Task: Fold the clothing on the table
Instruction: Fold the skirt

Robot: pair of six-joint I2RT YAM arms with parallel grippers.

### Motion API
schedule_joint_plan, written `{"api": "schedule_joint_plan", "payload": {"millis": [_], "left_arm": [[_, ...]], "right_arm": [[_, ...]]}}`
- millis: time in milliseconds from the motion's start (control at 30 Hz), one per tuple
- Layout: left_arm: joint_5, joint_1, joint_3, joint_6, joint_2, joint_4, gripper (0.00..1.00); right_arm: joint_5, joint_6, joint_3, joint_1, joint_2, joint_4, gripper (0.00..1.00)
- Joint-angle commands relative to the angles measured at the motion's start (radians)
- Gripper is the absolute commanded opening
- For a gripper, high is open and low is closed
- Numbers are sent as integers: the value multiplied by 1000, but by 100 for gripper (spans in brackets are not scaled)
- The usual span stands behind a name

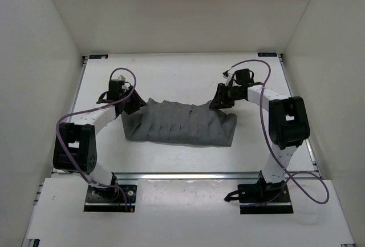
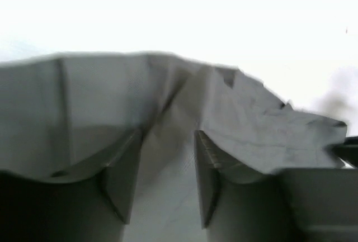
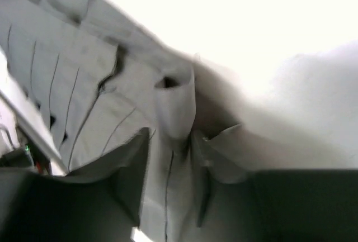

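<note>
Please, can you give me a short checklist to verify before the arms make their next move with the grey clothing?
1. Clothing lies wholly on the table, in a folded band: ok.
2. Left gripper at the far left corner, jaws apart: ok.
3. Right gripper at the far right corner, jaws apart: ok.
4. Cloth free of both grippers: cannot tell; fabric lies between the fingers.

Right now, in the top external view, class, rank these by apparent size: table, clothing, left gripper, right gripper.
1. table
2. clothing
3. left gripper and right gripper: these look alike, so no ranking between them.
</note>
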State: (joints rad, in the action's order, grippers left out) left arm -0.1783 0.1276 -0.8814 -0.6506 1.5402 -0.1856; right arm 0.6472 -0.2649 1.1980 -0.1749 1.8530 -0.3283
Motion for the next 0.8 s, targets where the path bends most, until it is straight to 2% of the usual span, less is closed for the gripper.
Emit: {"api": "schedule_joint_plan", "payload": {"millis": [0, 67, 100, 200, 267, 333, 367, 400, 433, 467, 500, 567, 767], "left_arm": [[5, -52, -62, -14, -17, 77, 60], [0, -74, -82, -24, -23, 86, 67], [-3, -74, -94, -24, -29, 80, 69], [-21, -51, -126, -20, -52, 60, 68], [-21, -16, -130, -18, -84, 48, 61], [-18, 29, -104, -30, -107, 29, 44], [-21, 52, -81, -40, -130, 31, 39], [-33, 76, -61, -47, -141, 25, 29], [-45, 82, -50, -67, -150, 17, 18], [-56, 111, -21, -76, -163, 14, 11], [-72, 133, -10, -81, -170, 17, 8], [-79, 168, 36, -96, -184, -11, 0], [-67, 251, 131, -170, -155, -51, 0]], "right_arm": [[-64, -4, 90, 2, 40, 22, 36], [-83, 3, 124, -1, 48, 2, 43], [-108, 6, 144, -6, 49, -11, 51], [-170, 33, 184, -20, 40, -63, 60], [-201, 35, 199, -37, 9, -86, 59], [-195, 33, 189, -40, -24, -103, 58], [-201, 24, 170, -55, -50, -104, 56], [-196, 26, 151, -67, -78, -106, 41], [-192, 30, 146, -81, -96, -104, 15], [-186, 29, 118, -87, -124, -101, 4], [-178, 24, 88, -97, -144, -100, 0], [-123, 41, 36, -118, -185, -78, 0], [17, 30, -138, -123, -236, -12, 0]]}}
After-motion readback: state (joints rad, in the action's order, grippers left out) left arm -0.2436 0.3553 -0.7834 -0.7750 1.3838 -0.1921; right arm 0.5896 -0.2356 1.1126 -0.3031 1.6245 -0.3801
